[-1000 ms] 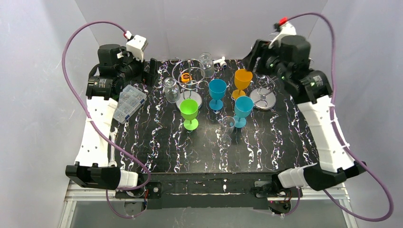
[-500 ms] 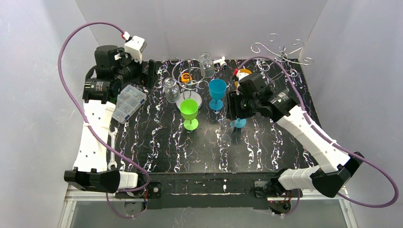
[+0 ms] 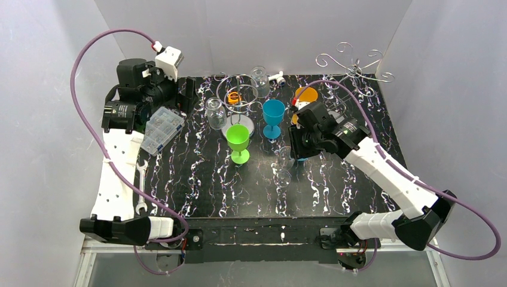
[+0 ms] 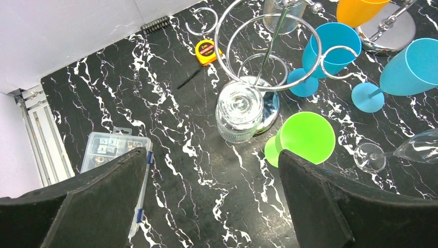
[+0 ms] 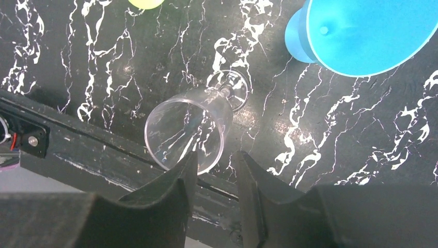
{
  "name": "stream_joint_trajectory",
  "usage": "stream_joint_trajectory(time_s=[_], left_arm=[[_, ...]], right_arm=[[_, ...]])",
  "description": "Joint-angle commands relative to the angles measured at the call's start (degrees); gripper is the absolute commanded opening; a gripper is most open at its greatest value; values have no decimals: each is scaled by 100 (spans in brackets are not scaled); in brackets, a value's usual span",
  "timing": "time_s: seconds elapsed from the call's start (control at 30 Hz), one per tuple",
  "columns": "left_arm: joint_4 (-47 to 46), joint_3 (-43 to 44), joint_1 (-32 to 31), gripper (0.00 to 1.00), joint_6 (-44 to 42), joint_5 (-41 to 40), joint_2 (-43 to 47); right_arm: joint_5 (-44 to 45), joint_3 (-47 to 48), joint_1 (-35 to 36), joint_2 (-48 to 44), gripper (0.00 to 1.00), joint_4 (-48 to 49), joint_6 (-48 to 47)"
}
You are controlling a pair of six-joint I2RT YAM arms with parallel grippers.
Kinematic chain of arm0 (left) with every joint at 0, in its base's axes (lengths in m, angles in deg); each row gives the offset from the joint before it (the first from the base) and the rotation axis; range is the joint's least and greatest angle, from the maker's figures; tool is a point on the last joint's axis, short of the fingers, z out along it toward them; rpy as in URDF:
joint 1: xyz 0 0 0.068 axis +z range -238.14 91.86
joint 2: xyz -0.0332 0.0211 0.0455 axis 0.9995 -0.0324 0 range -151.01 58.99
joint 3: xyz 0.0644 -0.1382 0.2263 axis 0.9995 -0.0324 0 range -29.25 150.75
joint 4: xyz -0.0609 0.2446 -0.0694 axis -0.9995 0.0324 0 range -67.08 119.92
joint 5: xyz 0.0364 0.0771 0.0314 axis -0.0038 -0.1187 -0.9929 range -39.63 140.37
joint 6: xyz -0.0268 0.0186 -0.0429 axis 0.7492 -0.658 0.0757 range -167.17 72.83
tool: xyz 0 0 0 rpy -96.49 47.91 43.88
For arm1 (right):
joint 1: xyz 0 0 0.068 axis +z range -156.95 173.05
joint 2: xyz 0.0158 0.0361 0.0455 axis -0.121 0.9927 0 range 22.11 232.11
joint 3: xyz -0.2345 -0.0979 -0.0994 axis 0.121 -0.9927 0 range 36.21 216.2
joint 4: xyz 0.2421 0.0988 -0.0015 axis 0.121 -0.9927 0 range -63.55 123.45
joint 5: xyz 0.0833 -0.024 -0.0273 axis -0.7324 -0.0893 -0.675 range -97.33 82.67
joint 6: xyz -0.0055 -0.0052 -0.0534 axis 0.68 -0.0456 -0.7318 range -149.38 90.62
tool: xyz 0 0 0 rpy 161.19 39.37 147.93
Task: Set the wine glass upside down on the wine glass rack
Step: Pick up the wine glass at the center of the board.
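Right gripper [image 5: 217, 157]: narrowed to a slim gap, low over the middle of the bench [image 3: 239, 197], nothing clamped as far as the wrist view shows. Left finger [image 5: 170, 196] across the near rim of the wine glass [image 5: 186, 132], right finger just clear of it; contact at the rim not determinable.

Wine glass: clear, upright on its foot near mid bench, just beside the turquoise cup [image 5: 361, 36].

Procedure, as judged from this position:
- Centre the bowl wall between both pads before squeezing; expect a one-sided push to tip a light, top-heavy glass
- Close slowly and stop at firm contact
- Lift straight up, clear of the turquoise cup and the green cup [image 3: 238, 139]
- Invert only once clear, then carry to the wine glass rack [image 3: 354, 63] at the far right corner, well apart from the glass
- Slide the stem along a scroll arm, foot uppermost

Left gripper [image 4: 212, 160]: wide apart, empty, above the far left of the bench; leave parked
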Motion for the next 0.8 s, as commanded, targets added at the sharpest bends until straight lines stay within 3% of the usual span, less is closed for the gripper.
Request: stream_joint_trajectory(time_s=[0.0,0.23,0.47,0.77], left_arm=[[118,57,9,98,16,215,345],[186,-110,8,98,125,457,507],[316,-249,9,98,266,738,662],[432,168,1,98,710,1381,602]], right_arm=[[255,-90,31,84,40,291,-71],[209,-371,29,163,31,552,-71],[215,-407,29,-71,2,551,-22],[280,1108,30,-439,1,-186,-253]])
